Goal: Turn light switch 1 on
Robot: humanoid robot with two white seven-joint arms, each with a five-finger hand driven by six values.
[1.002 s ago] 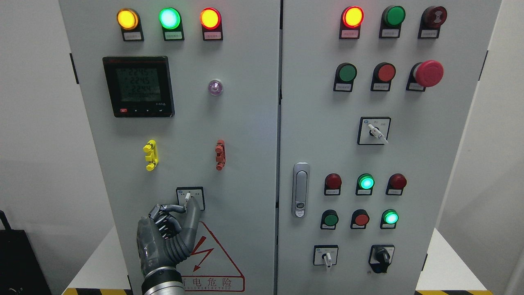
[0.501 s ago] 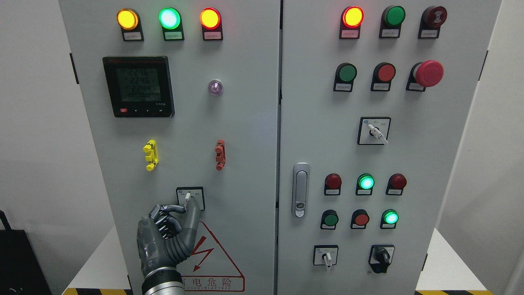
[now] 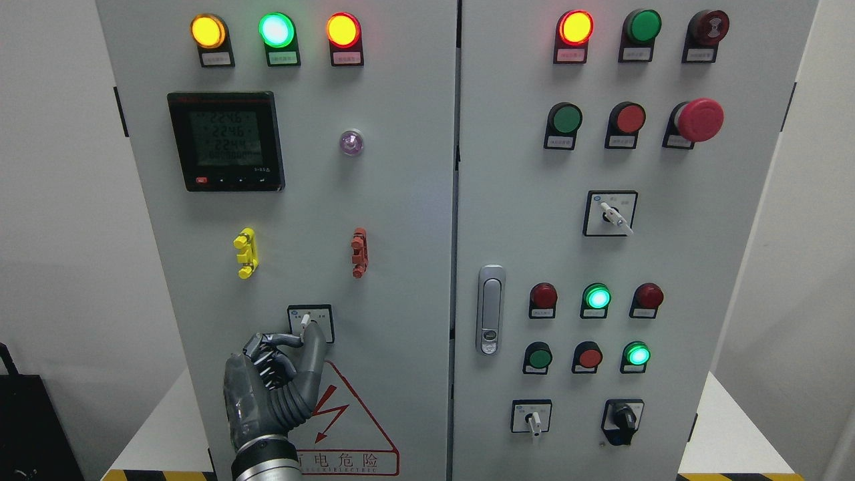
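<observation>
The grey cabinet (image 3: pixel 401 280) is filling the view, and the left hand (image 3: pixel 270 381) is reaching up against its left door from the bottom edge. Well above the hand, the black meter (image 3: pixel 226 141) is glowing, with three lamps (image 3: pixel 276 30) shining higher up. Up between those and the hand, a yellow clip (image 3: pixel 245 252) and a red clip (image 3: pixel 359 252) are sitting. Just above the knuckles, the switch (image 3: pixel 305 322) is showing its white lever, and one outstretched finger is touching the lever's lower end. The red warning triangle (image 3: pixel 347 417) is lying just right of the wrist.
</observation>
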